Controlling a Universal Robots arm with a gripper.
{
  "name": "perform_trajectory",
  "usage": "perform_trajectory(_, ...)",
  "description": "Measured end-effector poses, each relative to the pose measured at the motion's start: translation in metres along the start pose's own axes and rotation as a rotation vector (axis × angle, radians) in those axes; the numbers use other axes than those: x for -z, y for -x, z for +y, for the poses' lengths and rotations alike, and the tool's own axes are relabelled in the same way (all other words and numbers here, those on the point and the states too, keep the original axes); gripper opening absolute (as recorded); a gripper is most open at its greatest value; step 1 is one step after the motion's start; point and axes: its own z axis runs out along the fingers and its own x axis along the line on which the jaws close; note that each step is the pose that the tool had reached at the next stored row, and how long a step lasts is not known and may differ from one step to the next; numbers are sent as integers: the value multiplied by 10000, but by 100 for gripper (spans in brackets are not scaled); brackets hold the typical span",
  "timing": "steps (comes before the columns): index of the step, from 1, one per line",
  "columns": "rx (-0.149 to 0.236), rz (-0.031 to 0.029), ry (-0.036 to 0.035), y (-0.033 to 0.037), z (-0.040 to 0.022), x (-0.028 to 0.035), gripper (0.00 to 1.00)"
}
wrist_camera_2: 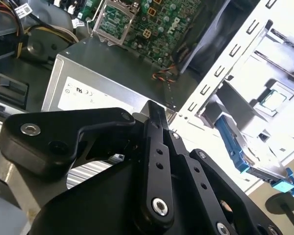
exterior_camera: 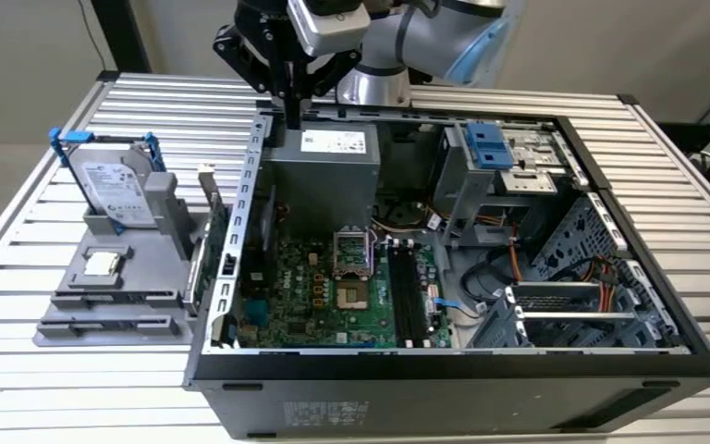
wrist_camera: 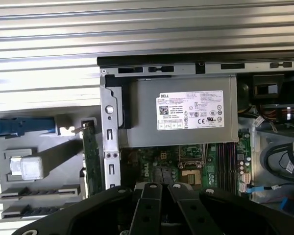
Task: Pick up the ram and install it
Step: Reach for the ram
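My gripper (exterior_camera: pixel 291 118) hangs over the back edge of the open computer case (exterior_camera: pixel 226 277), just above the grey power supply (exterior_camera: pixel 324 157). Its black fingers (wrist_camera_2: pixel 152 110) meet at the tips, shut, with nothing between them in both wrist views. Two narrow dark slots lie at the near end of the grey holder (wrist_camera: pixel 19 147). The dark strip in the lower one (wrist_camera: pixel 36 211) may be the ram, but I cannot tell for sure. The motherboard's long black slots (exterior_camera: pixel 407 296) lie inside the case, well away from the gripper (wrist_camera: pixel 159 187).
On the grey holder (exterior_camera: pixel 71 319), at the exterior view's left of the case, stand a silver hard drive in a blue bracket (exterior_camera: pixel 115 190), a small square chip (exterior_camera: pixel 103 264) and an upright thin card (exterior_camera: pixel 207 199). Cables and a drive cage (exterior_camera: pixel 503 157) crowd the case's right side.
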Motion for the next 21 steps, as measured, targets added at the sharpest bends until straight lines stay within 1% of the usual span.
perform_trajectory(21,-1,2,0,-144,-10,3,0)
